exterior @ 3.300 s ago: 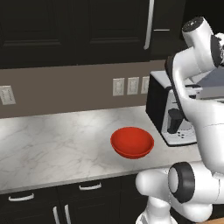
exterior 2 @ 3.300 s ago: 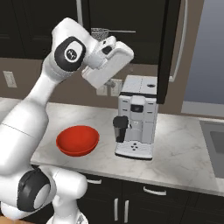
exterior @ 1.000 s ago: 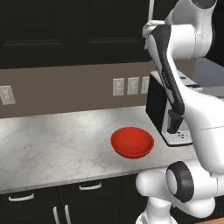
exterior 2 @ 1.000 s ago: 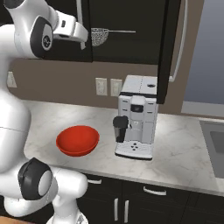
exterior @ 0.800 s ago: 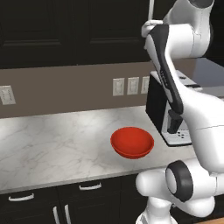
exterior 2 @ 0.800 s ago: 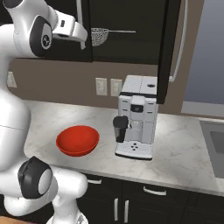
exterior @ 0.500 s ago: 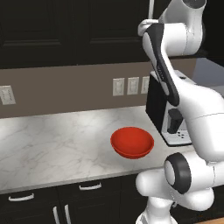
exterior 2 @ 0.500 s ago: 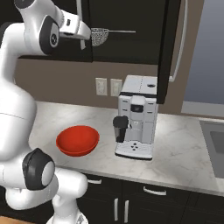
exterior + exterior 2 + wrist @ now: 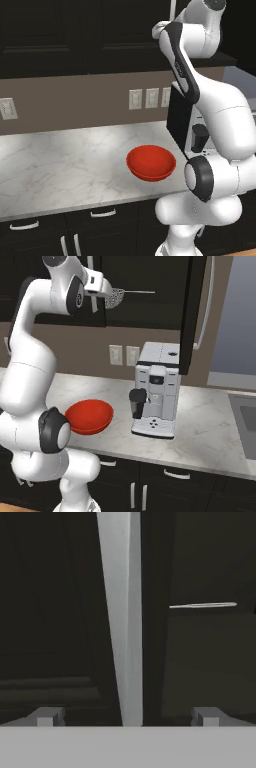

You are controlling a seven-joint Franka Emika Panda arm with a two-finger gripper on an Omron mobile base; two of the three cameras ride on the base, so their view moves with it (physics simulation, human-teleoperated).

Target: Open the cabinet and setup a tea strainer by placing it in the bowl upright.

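Observation:
The near-black cabinet (image 9: 145, 286) has its right door (image 9: 192, 311) swung open, while the left door (image 9: 50, 612) looks shut. Inside, on the shelf, lies the tea strainer (image 9: 116, 298), its thin handle pointing right; that handle (image 9: 202, 605) also shows in the hand view. My gripper (image 9: 125, 716) is open, high up at the left door beside the strainer's mesh head (image 9: 96, 297). The door's silver bar handle (image 9: 125, 622) runs between my wide-apart fingertips (image 9: 47, 716), which do not touch it. The red bowl (image 9: 151, 162) sits on the counter below, also seen in the right base view (image 9: 89, 416).
A coffee machine (image 9: 156, 391) stands on the marble counter (image 9: 60, 160) right of the bowl, under the open door. Wall outlets (image 9: 150, 98) sit on the backsplash. Low drawers with short handles (image 9: 102, 213) run beneath the counter. My own arm crosses in front of the coffee machine.
My hand has swung up from in front of the coffee machine to the cabinet and, over the last second, edged closer to the left door's handle. Strainer and bowl have not moved.

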